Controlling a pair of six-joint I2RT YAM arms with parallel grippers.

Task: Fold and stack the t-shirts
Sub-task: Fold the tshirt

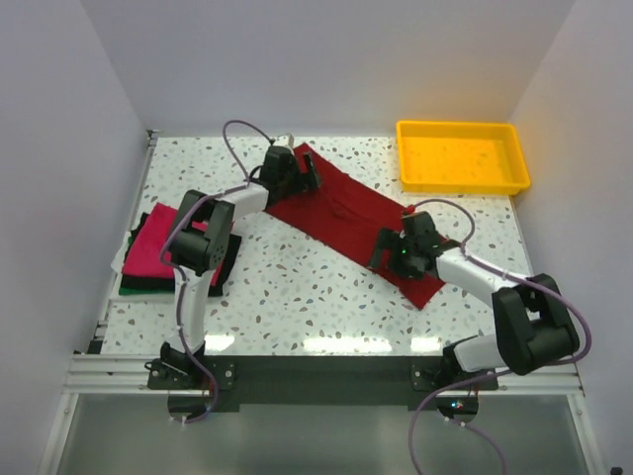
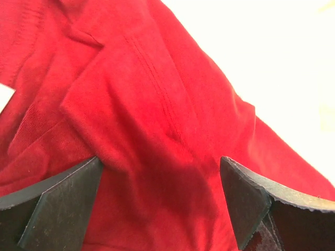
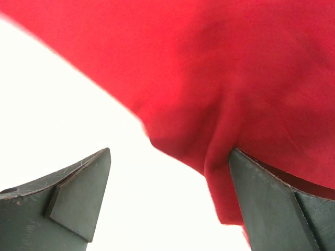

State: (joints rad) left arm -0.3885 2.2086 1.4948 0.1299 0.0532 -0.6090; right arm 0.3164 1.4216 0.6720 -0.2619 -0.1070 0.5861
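Observation:
A dark crimson t-shirt lies as a long diagonal strip across the table middle. My left gripper is open over its far left end; the left wrist view shows red cloth with a sleeve seam between the spread fingers. My right gripper is open at the strip's near right end; in the right wrist view the cloth edge touches the right finger. A folded magenta-pink shirt lies on folded dark green and black ones at the left edge.
A yellow plastic tray stands at the back right. White walls close in on the left, back and right. The speckled tabletop shows in front of the crimson shirt.

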